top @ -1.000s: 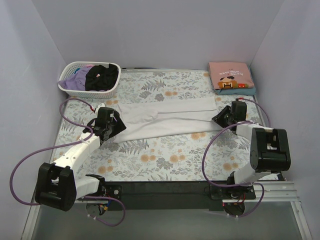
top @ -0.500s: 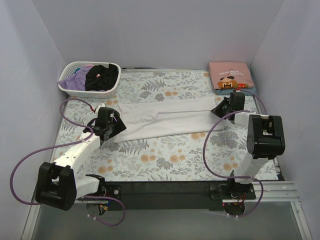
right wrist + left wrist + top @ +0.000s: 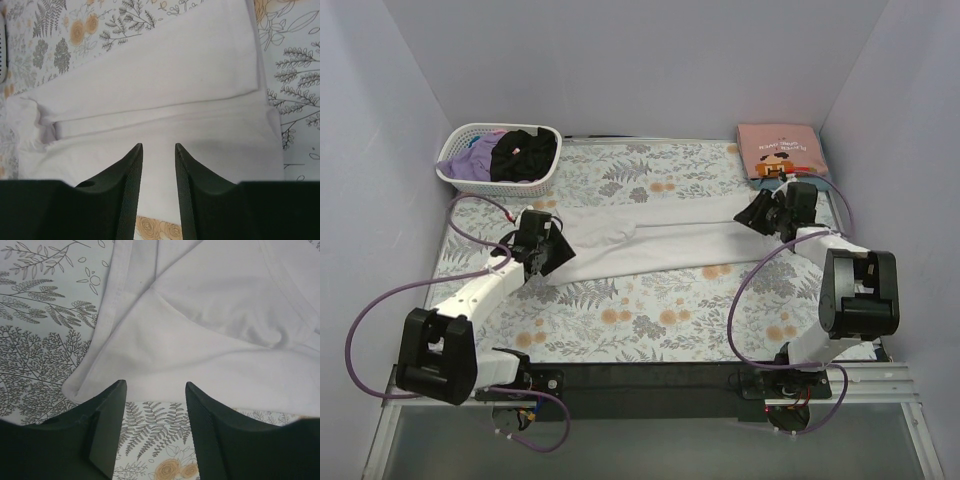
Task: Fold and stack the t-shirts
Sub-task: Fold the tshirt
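A plain white t-shirt (image 3: 655,240) lies on the floral cloth as a long folded band running left to right. My left gripper (image 3: 558,252) is open at its left end, and in the left wrist view its fingertips (image 3: 156,385) reach just past the shirt's (image 3: 200,330) near edge with nothing between them. My right gripper (image 3: 752,218) is at the right end. In the right wrist view it (image 3: 158,146) hovers over the shirt (image 3: 165,85), fingers narrowly apart and holding nothing. A folded pink cartoon-print tee (image 3: 780,150) lies on a teal one (image 3: 802,183) at the back right.
A white slotted basket (image 3: 455,172) stands at the back left, holding a black tee (image 3: 525,152) and a lavender one (image 3: 472,160). Purple cables loop beside both arms. Grey walls close in the left, back and right sides.
My right gripper has moved away from the near edge and slightly left, over the shirt's right end. My left gripper has barely shifted. The shirt lies as before.
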Tool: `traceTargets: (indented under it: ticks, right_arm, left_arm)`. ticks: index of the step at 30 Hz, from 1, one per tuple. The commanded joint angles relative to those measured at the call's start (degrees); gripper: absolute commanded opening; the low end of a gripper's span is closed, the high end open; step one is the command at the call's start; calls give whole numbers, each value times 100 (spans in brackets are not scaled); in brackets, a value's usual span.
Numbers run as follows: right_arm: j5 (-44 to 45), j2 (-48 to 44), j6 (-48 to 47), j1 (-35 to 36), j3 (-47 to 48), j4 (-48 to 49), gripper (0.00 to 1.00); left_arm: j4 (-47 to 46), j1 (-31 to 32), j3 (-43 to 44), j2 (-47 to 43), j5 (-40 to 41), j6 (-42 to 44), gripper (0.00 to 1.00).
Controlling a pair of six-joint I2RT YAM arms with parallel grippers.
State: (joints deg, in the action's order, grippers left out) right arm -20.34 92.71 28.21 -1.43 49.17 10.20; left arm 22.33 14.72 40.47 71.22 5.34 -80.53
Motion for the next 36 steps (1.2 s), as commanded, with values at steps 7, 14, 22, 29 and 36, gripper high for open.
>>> traceTargets:
  ticks: [7, 14, 22, 29, 36]
  right_arm:
    - [-208, 19, -491, -340, -952, -123, 40]
    - [-146, -428, -448, -727, -1742, -824, 40]
    - [-523, -2104, -202, -657, -3184, -1652, 41]
    - [-97, -4084, 379, 730, -3205, -2205, 43]
    - [-137, -3060, -341, 2126, -1280, -1495, 44]
  left_arm:
    - [236, -4, 418, 1112, -114, -797, 42]
    - [861, -162, 795, 2281, 344, -745, 42]
    - [1413, -321, 2718, 3634, 801, -262, 43]
    - [1723, -321, 4224, 4252, 1074, -33, 52]
    - [1249, -321, 3215, 2355, 1022, 275, 68]
